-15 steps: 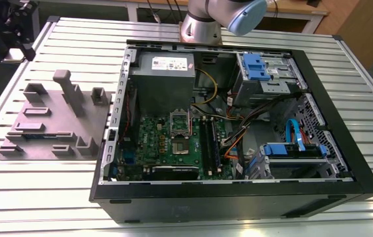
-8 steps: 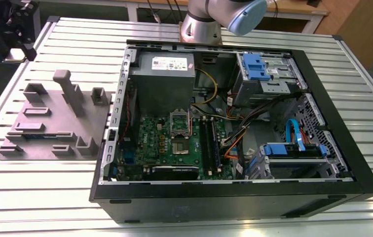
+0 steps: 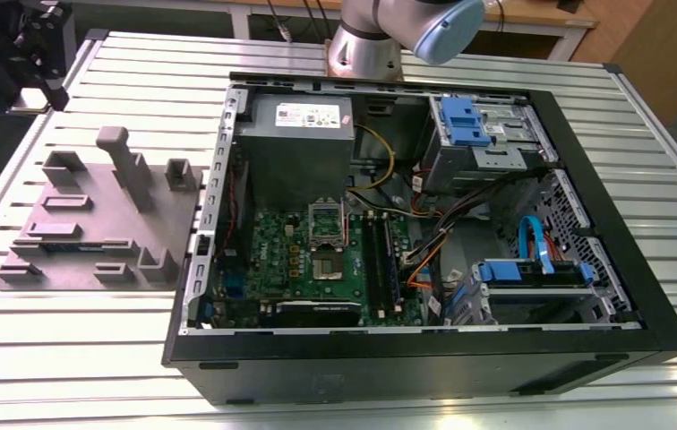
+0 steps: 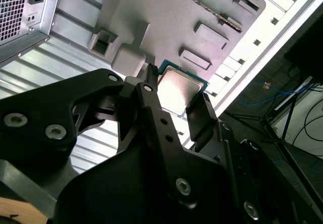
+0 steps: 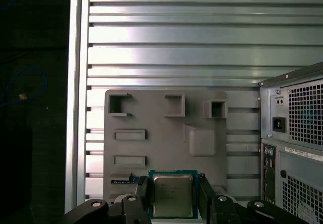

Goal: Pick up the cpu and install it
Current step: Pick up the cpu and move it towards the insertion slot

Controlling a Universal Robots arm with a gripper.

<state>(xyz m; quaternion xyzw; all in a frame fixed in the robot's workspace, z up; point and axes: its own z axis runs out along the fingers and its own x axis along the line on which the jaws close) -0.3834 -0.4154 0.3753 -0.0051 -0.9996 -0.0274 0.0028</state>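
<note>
My end effector is clenched on the cpu, a finger on each opposite edge, which I judge keeps the flat chip level and its underside untouched; it hangs above the grey holder block on the table, beside the open computer case; square, silver-grey lid, thin green rim.

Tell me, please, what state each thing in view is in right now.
cpu: clamped at two opposite edges, held in the air above the grey fixture plate, metal top showing.
gripper: jaws shut on the cpu.
computer case: lying on its side, side panel off, inside exposed.
cpu socket: cover raised, looks empty.
</note>
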